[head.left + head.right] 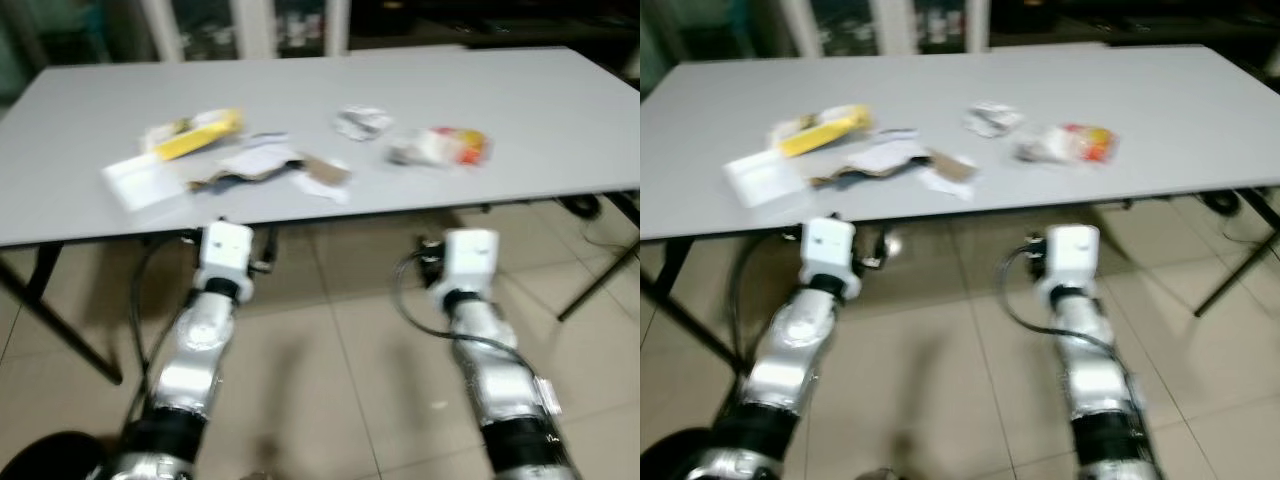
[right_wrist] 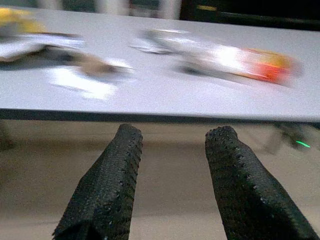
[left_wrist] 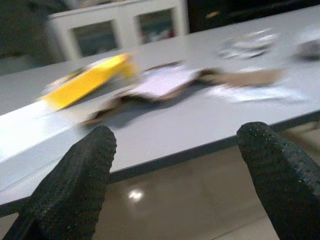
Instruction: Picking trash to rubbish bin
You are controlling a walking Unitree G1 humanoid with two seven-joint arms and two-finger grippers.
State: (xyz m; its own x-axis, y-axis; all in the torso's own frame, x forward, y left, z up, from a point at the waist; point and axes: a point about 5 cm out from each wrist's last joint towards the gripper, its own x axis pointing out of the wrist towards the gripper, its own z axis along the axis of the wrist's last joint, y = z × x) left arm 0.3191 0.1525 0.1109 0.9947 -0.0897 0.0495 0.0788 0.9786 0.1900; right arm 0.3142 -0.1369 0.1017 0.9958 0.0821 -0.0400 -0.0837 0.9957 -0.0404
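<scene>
Several pieces of trash lie on the grey table: a yellow wrapper, a white card, torn brown cardboard with white paper, a crumpled silvery wrapper and a clear bag with orange print. Both arms reach forward toward the table's front edge. My left gripper is open wide, a little higher than the edge and facing the yellow wrapper and cardboard. My right gripper is open just short of the edge and a little higher than it, facing the orange-printed bag. Neither holds anything.
Black table legs slant down at the left and another leg at the right. A dark round object sits on the tiled floor at the lower left. White glass-door cabinets stand behind the table. The views are blurred.
</scene>
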